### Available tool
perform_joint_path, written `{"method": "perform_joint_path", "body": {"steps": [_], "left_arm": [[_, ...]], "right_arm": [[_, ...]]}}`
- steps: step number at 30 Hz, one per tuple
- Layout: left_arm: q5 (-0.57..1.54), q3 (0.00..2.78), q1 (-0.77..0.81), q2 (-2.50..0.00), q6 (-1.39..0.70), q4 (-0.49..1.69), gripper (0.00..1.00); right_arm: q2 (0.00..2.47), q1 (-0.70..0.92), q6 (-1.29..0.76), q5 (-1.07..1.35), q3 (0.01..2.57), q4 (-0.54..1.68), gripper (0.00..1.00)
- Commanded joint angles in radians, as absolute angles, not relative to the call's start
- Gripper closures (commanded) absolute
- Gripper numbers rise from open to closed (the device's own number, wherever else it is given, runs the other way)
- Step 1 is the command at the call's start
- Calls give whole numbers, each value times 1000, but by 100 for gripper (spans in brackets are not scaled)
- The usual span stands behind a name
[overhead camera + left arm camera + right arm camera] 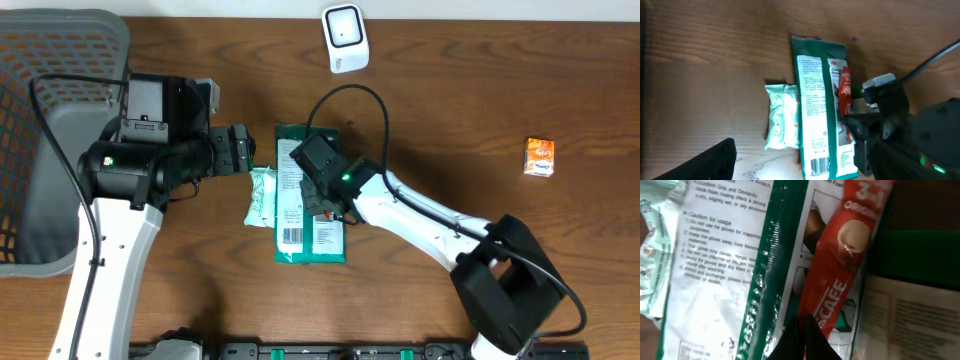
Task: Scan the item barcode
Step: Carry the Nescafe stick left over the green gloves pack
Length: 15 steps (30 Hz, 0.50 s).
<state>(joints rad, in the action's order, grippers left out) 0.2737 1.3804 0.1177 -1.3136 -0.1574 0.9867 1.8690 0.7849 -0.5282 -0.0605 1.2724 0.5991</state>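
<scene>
- Hovering over the middle of the wooden table (450, 100), the right gripper (322, 205) points down onto a long green package (300, 240) that lies flat, printed back up.
- A red instant-coffee sachet (850, 245) lies on top of that package, lengthwise along its right half; the overhead view hides most of it under the right arm.
- The right gripper's jaws are clenched. In the right wrist view the dark fingertips (812, 342) meet at the lower end of the red sachet, but I cannot tell whether the foil is actually pinched between them.
- A barcode (292, 236) is printed on the white panel at the near end of the green package, facing up and uncovered.
- A small mint-green packet (262, 195) lies against the left edge of the green package, partly tucked under it.
- The left gripper (243, 150) sits just beyond the mint-green packet's far end with its jaws released and nothing between them; only one dark finger (715, 160) shows in the left wrist view.
- The white scanner (345, 37) stands at the far edge of the table, well apart from the packages and from both grippers.
- A grey mesh basket (60, 40) fills the far left corner, behind the left arm.
- A small orange box (540, 157) lies alone near the right edge.
</scene>
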Motion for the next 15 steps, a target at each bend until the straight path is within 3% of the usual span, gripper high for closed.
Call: {"method": "perform_joint_path", "body": {"steps": [1,8,10,12,15], "left_arm": [[264,1393,116,-1313,-159,987,15],[264,1393,116,-1313,-159,987,16],[264,1393,116,-1313,-159,987,15],[264,1393,116,-1313,-159,987,16],[264,1393,116,-1313,-159,987,16]], "right_arm": [[1768,796,-500,-81,1293,607,99],[1696,796,-501,-78,1293,674,99],[1700,791,-512,-80,1292,693,46],[1710,785,-538,-79,1285,701,37],[1734,786,-554,-78,1271,691,40]]}}
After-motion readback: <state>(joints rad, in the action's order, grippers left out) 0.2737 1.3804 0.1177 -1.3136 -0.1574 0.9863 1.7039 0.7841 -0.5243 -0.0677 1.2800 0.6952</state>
